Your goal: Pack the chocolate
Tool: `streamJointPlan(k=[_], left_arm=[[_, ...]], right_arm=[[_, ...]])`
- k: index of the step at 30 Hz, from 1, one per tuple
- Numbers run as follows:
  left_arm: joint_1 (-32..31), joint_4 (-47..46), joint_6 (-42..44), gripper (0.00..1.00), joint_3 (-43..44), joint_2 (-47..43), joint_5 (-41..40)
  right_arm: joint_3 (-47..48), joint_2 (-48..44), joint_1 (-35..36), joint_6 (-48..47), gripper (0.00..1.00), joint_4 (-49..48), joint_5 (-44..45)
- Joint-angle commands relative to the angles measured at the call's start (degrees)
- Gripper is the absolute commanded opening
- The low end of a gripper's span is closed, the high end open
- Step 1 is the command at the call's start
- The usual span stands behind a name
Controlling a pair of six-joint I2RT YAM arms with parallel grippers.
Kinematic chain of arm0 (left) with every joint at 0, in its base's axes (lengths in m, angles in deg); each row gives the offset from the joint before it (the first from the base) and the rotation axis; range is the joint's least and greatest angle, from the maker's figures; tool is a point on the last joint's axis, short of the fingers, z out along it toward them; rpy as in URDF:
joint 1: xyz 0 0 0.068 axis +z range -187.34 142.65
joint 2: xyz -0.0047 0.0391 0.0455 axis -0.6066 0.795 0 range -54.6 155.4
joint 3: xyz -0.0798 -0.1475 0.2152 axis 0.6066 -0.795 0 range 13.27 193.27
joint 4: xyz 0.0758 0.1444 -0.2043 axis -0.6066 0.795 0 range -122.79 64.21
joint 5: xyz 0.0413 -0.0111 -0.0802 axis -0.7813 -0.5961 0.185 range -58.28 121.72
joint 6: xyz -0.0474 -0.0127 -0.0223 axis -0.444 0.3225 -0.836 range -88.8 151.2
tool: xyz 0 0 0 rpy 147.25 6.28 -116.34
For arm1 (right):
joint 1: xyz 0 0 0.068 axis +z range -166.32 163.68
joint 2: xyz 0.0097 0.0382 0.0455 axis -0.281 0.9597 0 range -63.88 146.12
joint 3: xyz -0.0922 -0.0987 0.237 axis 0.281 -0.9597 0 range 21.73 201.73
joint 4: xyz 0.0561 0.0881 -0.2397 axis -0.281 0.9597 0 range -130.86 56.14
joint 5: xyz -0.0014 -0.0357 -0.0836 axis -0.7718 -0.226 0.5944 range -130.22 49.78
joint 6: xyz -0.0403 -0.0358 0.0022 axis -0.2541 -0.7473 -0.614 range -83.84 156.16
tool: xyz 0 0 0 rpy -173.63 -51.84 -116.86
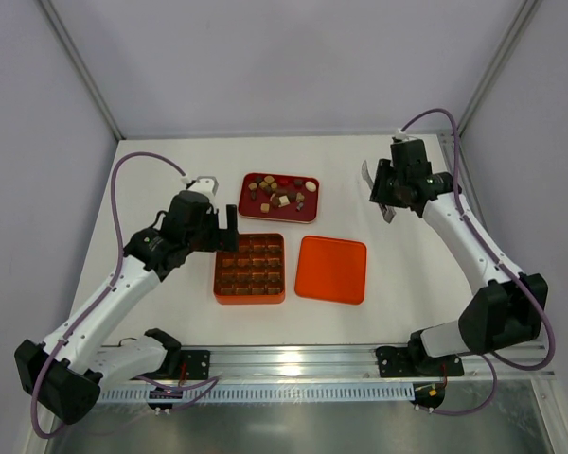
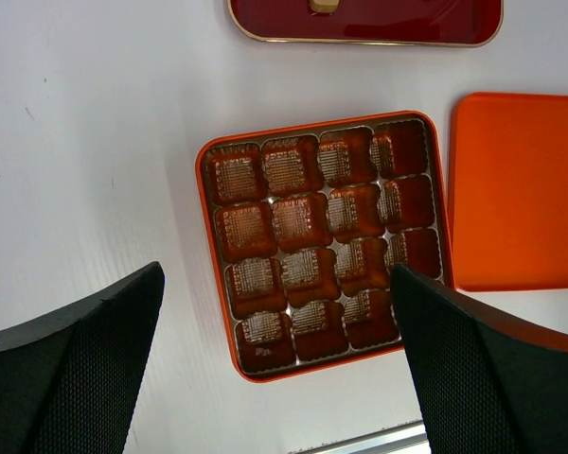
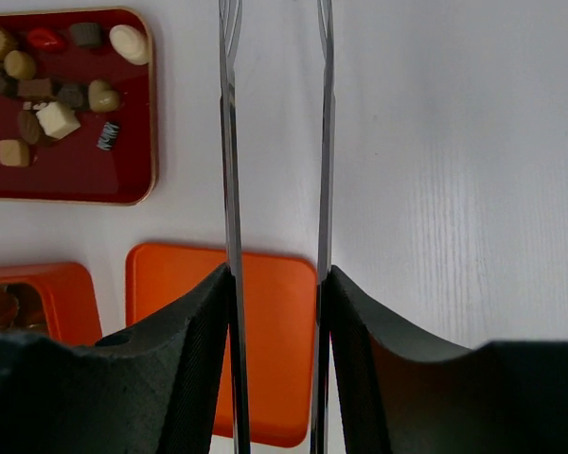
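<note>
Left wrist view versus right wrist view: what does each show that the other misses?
Only the left wrist view shows nearly the whole cell grid of the orange box, visible cells empty, between the open left fingers. Only the right wrist view shows most of the chocolates on the red tray, and thin metal tongs clamped between the right fingers. Both show the orange lid, the tray, the box's corner and the white table.
</note>
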Motion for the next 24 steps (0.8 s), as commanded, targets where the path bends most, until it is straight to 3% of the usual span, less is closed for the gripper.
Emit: streamJointPlan(k=[1,13,24], left_arm=[[-0.17,-2.0,-0.09,1.0,-0.21,-1.23,-1.47],[-0.17,-1.82,-0.27,1.0,-0.65,-1.58,-3.49],[-0.17,-2.26,-1.93,1.0,-0.92,-1.59,-4.54]], right_arm=[[-0.08,-4.43,3.59,0.31,0.45,0.13,-1.78],[0.88,-9.18,14.57,2.51,0.45,4.08,-4.24],[1.67,-6.03,16.95,0.32,0.43,4.88,-4.15]])
